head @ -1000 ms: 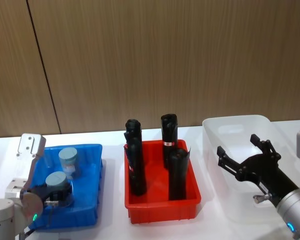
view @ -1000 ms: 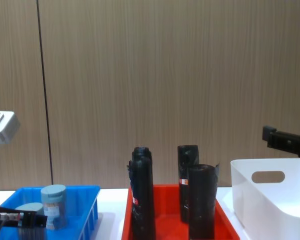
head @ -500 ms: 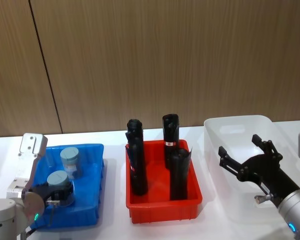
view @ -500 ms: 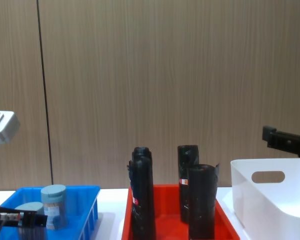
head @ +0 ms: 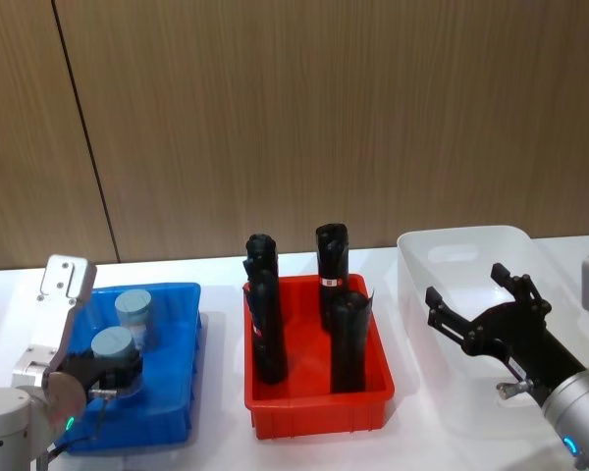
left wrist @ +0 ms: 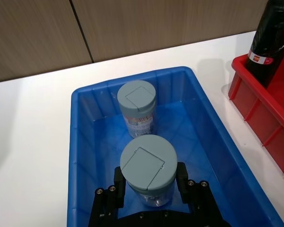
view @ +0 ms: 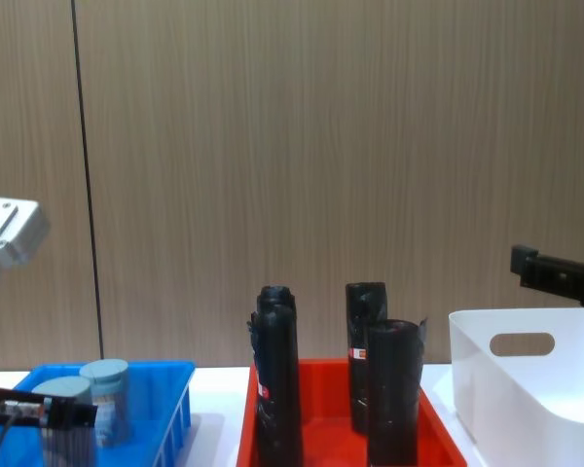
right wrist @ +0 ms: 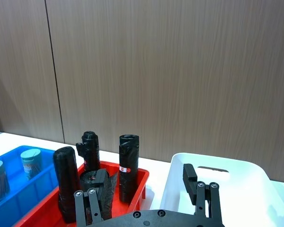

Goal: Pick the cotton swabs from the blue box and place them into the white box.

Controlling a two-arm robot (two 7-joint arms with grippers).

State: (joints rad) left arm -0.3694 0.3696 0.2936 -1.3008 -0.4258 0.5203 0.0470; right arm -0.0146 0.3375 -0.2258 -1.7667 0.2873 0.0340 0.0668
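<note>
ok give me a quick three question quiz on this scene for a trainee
1. True or false: the right gripper, over the white box, is shut on a tub.
2. Which bin holds the black cylinders? A blue, B red, C white.
3. How many cotton swab tubs are in the blue box, counting the one between the left gripper's fingers?
Key: 1 false, its fingers are spread open. 2 B, the red bin. 3 two.
</note>
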